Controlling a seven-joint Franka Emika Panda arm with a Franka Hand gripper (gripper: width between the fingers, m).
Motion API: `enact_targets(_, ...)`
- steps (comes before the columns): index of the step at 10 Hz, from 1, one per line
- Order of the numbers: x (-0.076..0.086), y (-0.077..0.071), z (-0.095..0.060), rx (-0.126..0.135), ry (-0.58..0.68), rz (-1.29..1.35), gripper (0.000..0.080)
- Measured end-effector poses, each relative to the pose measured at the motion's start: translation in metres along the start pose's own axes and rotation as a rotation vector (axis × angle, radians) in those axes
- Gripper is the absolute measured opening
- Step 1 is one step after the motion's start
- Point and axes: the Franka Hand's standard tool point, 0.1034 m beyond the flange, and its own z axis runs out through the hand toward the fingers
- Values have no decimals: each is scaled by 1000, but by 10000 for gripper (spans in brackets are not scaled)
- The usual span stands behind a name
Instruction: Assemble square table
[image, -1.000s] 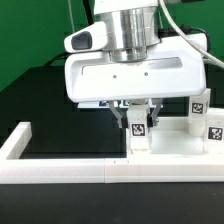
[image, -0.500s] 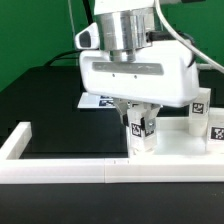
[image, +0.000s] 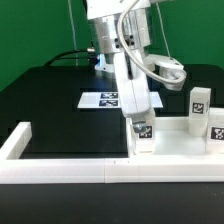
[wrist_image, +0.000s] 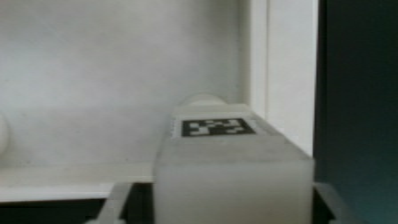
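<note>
Clearly the leg block (image: 143, 134) in hand is a small white plastic piece with a black-and-white tag on its face, rigid and probably light, with smooth sides that could slip under a weak pinch. It stands upright over the square table top (image: 178, 143), just inside the raised rim, near the desk's front edge by the long white border rail (image: 70, 171). The tool (image: 142, 126) is narrowed onto the block's upper part, its fingers on opposite flat sides; in the wrist view the block (wrist_image: 222, 150) fills the space between the jaws. That hold on flat faces, high and partly over a tag, seems soundest. Two more leg blocks (image: 199, 104) stand on the top toward the exterior view's right. The marker board (image: 103, 100) lies behind on the black desk (image: 40, 100).
</note>
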Motion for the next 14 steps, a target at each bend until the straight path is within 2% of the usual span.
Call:
enact_targets(1,-2,-1,0,2,10,-92,291)
enact_targets(2,-8,-3,2,12,22,-351,465)
enact_targets(3,-11,-2,3,9,18,-575,608)
enact_targets(4,-9,-2,3,11,17,-561,637)
enact_targets(6,-8,-2,2,1,28,-793,647)
enact_targets(7,-6,-3,0,-23,49,-1068,647)
enact_targets(8,-5,-4,-1,-27,49,-1216,648)
enact_targets(9,-4,-3,-1,-31,48,-1323,648)
enact_targets(10,-4,-3,0,-30,48,-1307,644)
enact_targets(11,-4,-3,0,-30,48,-1277,505)
enact_targets(12,-4,-3,0,-30,48,-1265,505)
enact_targets(13,-4,-3,1,-29,47,-1228,327)
enact_targets(14,-4,-3,1,-26,48,-1130,327)
